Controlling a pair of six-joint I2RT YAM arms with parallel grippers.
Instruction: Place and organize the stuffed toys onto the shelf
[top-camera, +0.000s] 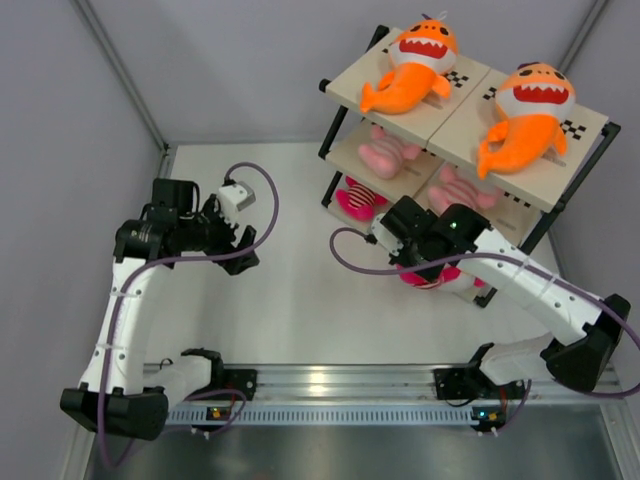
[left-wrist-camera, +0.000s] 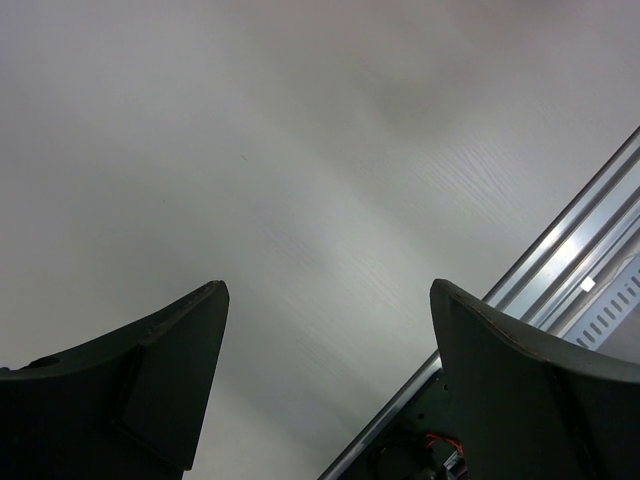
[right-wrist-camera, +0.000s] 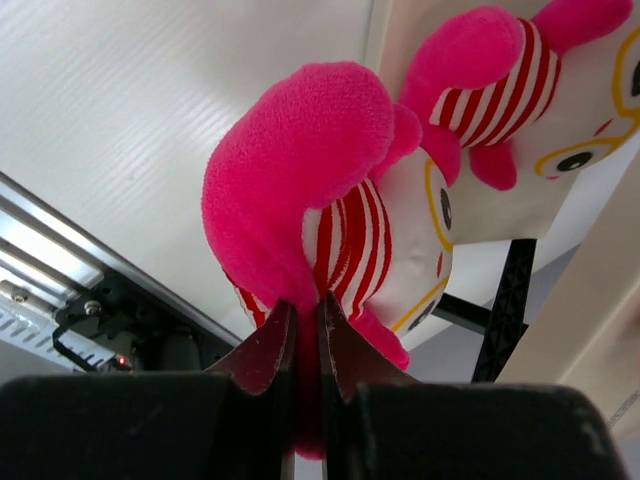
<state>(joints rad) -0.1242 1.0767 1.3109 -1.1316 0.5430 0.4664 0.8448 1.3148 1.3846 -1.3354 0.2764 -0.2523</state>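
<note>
When viewed from overhead, the white table (top-camera: 300, 310) forms the largest surface, with both arm bases fixed at its near edge. The shelf (top-camera: 350, 82) stands at the far right of the table, turned at an angle to the arms. The left arm (top-camera: 118, 310) reaches up the left side of the table, well apart from the shelf; the right arm (top-camera: 530, 290) extends across to the near side of the shelf. On the top tier, the left shark (top-camera: 412, 65) and the right shark (top-camera: 525, 120) each occupy one board, toothy mouths facing upward. On the middle tier, the left pink doll (top-camera: 388, 152) and the right pink doll (top-camera: 465, 188) lie side by side, partly hidden by the boards above. On the lowest tier, the shelved striped doll (top-camera: 358, 198) lies on the left board. The held striped doll (right-wrist-camera: 330, 210) is just beside the lower right bay of the shelf, under the right wrist; contact with the board cannot be determined. The right gripper (right-wrist-camera: 305, 310) is clamped on this doll, jaws nearly together on a fold of pink plush. The left gripper (left-wrist-camera: 330, 290) hangs over bare table with its jaws spread wide, holding nothing.
</note>
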